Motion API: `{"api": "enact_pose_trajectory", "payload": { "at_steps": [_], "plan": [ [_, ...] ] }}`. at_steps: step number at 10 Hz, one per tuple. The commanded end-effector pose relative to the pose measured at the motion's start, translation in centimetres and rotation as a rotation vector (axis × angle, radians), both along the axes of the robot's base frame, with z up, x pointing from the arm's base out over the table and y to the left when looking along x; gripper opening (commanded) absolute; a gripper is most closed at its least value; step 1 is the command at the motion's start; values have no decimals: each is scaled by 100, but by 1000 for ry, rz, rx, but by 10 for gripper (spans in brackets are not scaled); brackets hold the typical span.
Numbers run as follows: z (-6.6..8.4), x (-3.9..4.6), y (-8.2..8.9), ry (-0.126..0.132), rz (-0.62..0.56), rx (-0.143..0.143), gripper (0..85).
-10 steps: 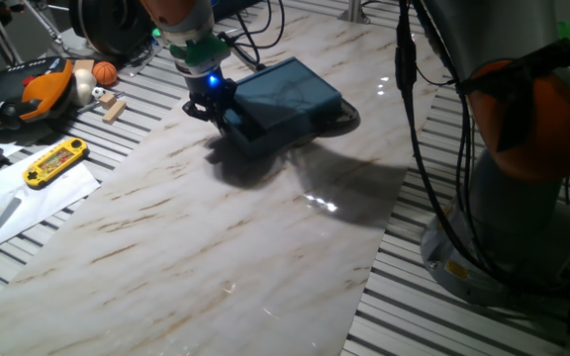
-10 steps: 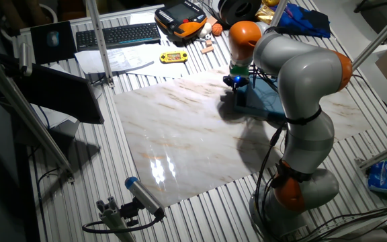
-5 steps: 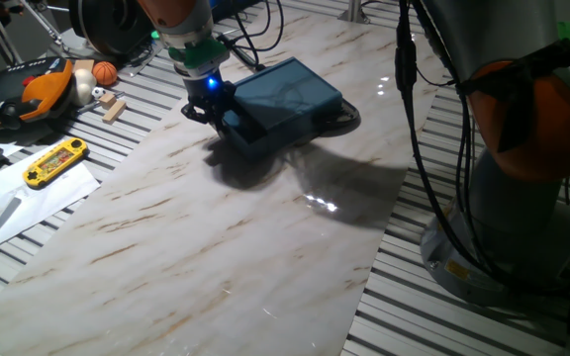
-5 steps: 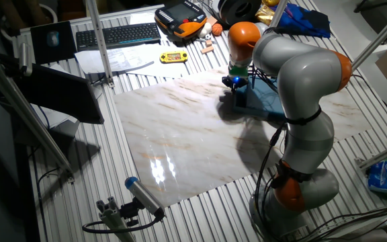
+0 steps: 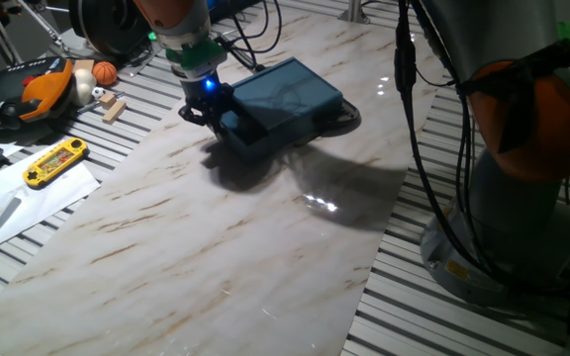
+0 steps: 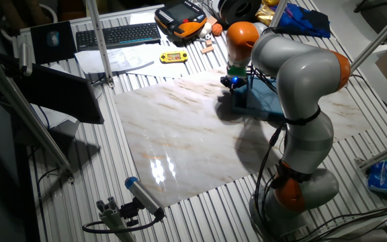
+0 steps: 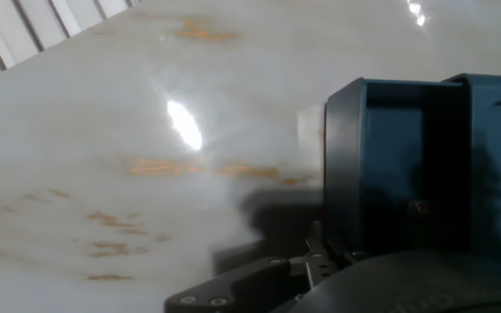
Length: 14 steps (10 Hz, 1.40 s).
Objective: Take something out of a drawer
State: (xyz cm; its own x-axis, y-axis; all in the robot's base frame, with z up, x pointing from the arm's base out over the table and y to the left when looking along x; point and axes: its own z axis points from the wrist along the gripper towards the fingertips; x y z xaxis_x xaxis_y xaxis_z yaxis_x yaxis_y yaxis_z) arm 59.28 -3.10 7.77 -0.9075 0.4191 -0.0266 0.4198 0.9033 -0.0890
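The gripper (image 5: 209,111) sits at the drawer (image 5: 242,129) front, nine o'clock of the blue box (image 5: 287,92); its opening can't be told. An off-line pull could drag the whole box.

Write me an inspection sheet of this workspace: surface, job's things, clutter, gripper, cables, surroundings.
Surface: marble-patterned board on a slatted table, glare spots on it.
Job's things: dark blue box at the far end of the board, its drawer pulled partly out; inside is dark, no packet can be made out.
Clutter: yellow handheld game on paper, wooden block, small orange ball, keyboard, all off the board.
Gripper: gripper low at the drawer's front, blue light on; whether it is open or shut cannot be told.
Cables: black cables hang along the arm; more lie behind the box.
Surroundings: metal frame poles, dark monitor.
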Motion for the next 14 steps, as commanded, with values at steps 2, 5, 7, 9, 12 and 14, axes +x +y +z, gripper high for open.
{"api": "enact_pose_trajectory", "payload": {
  "at_steps": [2, 5, 7, 9, 12, 14],
  "plan": [
    [-7, 5, 13, 0, -1, 6, 0],
    [2, 1, 84, 0, 1, 6, 0],
    [-3, 4, 109, -2, 1, 8, 0],
    [-16, 7, 135, -4, 4, 9, 0],
    [-25, 11, 184, -7, 5, 9, 0],
    [-12, 10, 211, -9, 3, 9, 0]
  ]
}}
